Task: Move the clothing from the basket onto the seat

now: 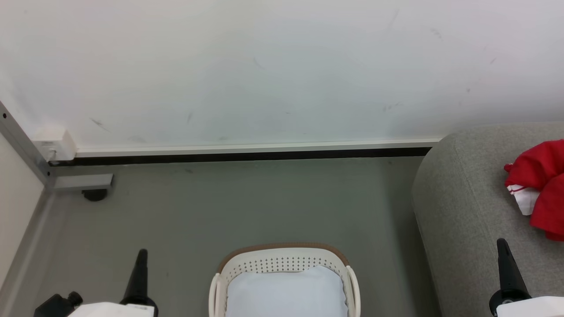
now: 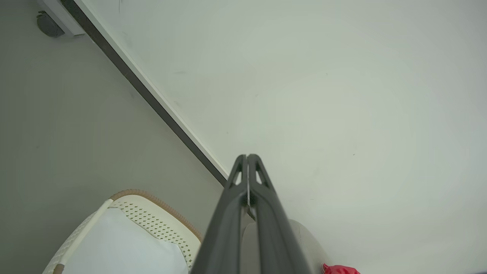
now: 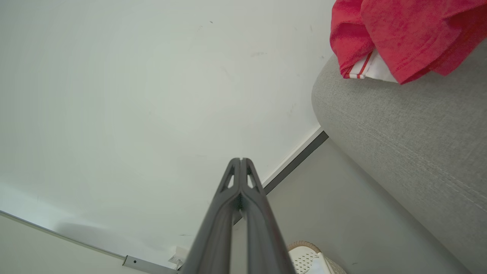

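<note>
Head view: your left tool (image 1: 142, 254) and right tool (image 1: 502, 243) stand at the bottom edge, pointing up. Each has its two fingers pressed together and grips nothing, as both wrist views confirm. Between the two tools the basket (image 1: 282, 247) sits on the grey floor (image 1: 220, 207), with a pale liner cloth (image 1: 285, 293) lying inside it. The clothing (image 1: 544, 185), red with white trim, lies bunched on the seat (image 1: 467, 207), ahead of your right tool and slightly to its right, well apart from the fingertips. In the right wrist view it rests up and right of the closed tool, near the seat's rounded corner. A white wall (image 1: 264, 66) rises beyond both tools.
</note>
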